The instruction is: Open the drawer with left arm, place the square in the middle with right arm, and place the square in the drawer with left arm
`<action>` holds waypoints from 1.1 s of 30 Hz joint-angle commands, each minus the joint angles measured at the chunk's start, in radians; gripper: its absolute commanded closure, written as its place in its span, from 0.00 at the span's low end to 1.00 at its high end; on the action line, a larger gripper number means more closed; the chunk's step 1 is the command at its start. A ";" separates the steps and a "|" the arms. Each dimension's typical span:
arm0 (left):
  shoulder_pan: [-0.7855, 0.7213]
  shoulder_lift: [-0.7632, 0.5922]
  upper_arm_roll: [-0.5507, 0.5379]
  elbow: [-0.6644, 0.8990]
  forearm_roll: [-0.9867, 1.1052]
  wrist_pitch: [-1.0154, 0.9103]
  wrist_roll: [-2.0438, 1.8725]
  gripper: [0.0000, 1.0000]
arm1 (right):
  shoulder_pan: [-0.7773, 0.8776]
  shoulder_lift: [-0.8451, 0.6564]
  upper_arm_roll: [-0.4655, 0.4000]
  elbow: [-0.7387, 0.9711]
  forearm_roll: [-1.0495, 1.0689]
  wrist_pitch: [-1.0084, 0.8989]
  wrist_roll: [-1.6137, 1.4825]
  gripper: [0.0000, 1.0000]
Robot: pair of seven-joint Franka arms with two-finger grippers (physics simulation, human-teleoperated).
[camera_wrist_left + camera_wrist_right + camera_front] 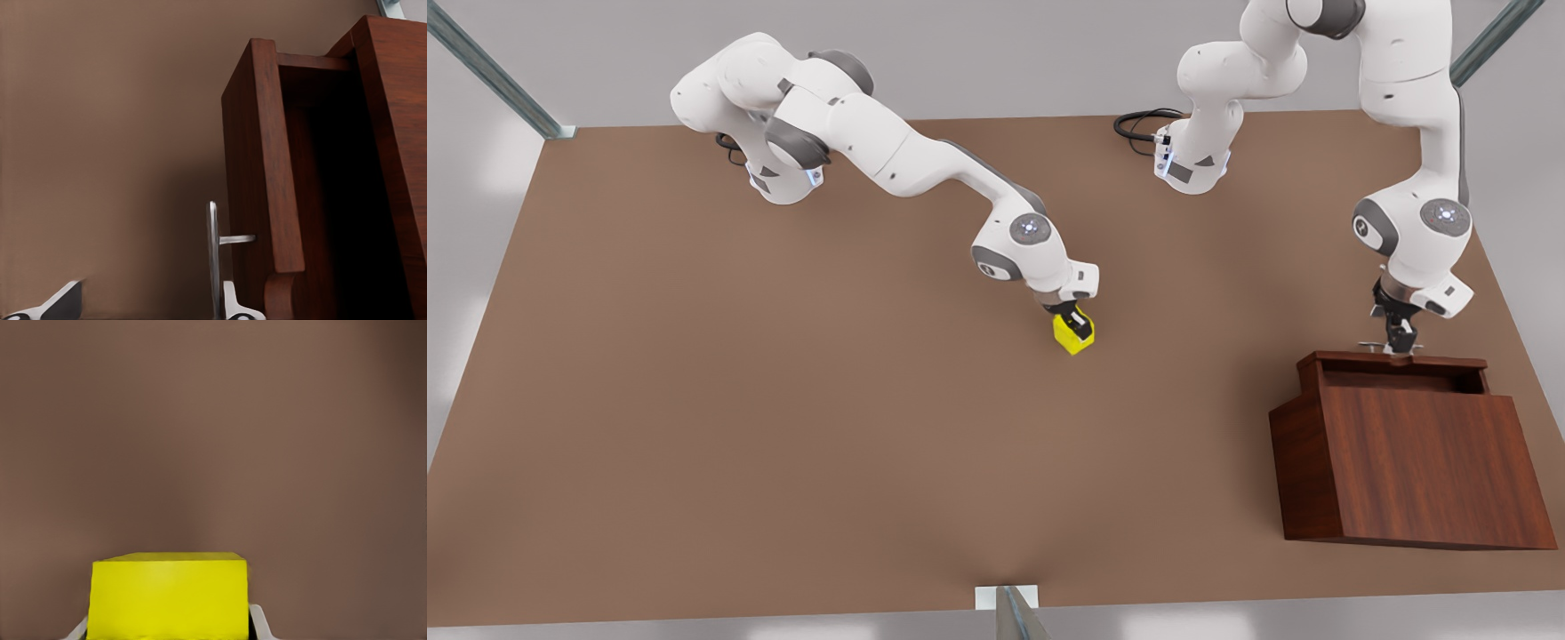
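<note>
Two-arm drawer task, mid-sequence. The right end effector [1073, 322], at the centre of the surface [783, 427], is closed on the square [1073, 335], one finger [260, 623] flanking each side; whether the square touches the surface cannot be told. The left end effector [1398, 342], at the front view's right, sits at the handle [213, 257] of the drawer [1396, 366], which stands pulled partly out of the cabinet [1423, 471]. Its fingers [57, 303] are spread, one well apart from the handle, the other just beside it, gripping nothing. Risks: releasing the square above the surface could let it tumble off centre; the drawer's narrow opening could catch the square on its front panel at insertion
</note>
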 commanded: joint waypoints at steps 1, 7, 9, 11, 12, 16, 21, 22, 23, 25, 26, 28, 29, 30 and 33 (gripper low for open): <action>0.002 -0.013 0.009 -0.017 0.000 -0.031 0.029 0.00 | -0.001 -0.003 0.002 -0.002 -0.013 0.000 0.015 0.00; 0.002 -0.051 0.028 -0.049 0.002 -0.059 0.029 0.00 | -0.044 -0.262 0.010 -0.205 -0.022 -0.023 0.089 0.00; 0.002 -0.069 0.028 -0.061 0.002 -0.069 0.029 0.00 | -0.111 -0.407 -0.014 -0.343 -0.024 -0.028 0.320 0.00; 0.002 -0.082 0.029 -0.061 0.002 -0.082 0.031 0.00 | -0.379 -0.603 -0.013 -0.368 -0.012 -0.338 0.486 0.00; 0.002 -0.083 0.037 -0.061 0.002 -0.086 0.031 0.00 | -0.467 -0.684 -0.004 -0.368 -0.006 -0.488 0.506 0.00; 0.002 -0.099 0.037 -0.064 0.002 -0.116 0.029 0.00 | -0.662 -0.769 -0.197 -0.252 0.134 -0.747 0.670 0.00; 0.000 -0.125 0.061 -0.092 0.002 -0.137 0.031 0.00 | -0.725 -0.769 -0.347 -0.081 0.157 -1.098 0.917 0.00; -0.001 -0.134 0.064 -0.096 0.002 -0.146 0.031 0.00 | -0.720 -0.769 -0.346 -0.105 0.151 -1.083 0.919 0.00; -0.001 -0.141 0.064 -0.099 0.004 -0.149 0.031 0.00 | -0.723 -0.761 -0.344 -0.111 0.159 -1.089 0.914 0.00; -0.001 -0.189 0.070 -0.098 0.007 -0.212 0.042 0.00 | -0.720 -0.749 -0.346 -0.105 0.159 -1.081 0.908 0.00; -0.001 -0.221 0.072 -0.098 0.010 -0.249 0.045 0.00 | -0.719 -0.747 -0.343 -0.099 0.159 -1.080 0.916 0.00; -0.006 -0.279 0.072 -0.087 0.054 -0.324 0.088 0.00 | -0.719 -0.744 -0.341 -0.098 0.160 -1.080 0.916 0.00; -0.012 -0.299 0.070 -0.035 0.088 -0.401 0.186 0.00 | -0.720 -0.744 -0.341 -0.098 0.162 -1.080 0.911 0.00; -0.029 -0.301 0.061 0.060 0.079 -0.476 0.445 0.00 | -0.723 -0.744 -0.341 -0.098 0.162 -1.080 0.908 0.00; -0.087 -0.194 0.024 0.314 -0.160 -0.660 0.976 0.00 | -0.725 -0.738 -0.341 -0.096 0.159 -1.080 0.907 0.00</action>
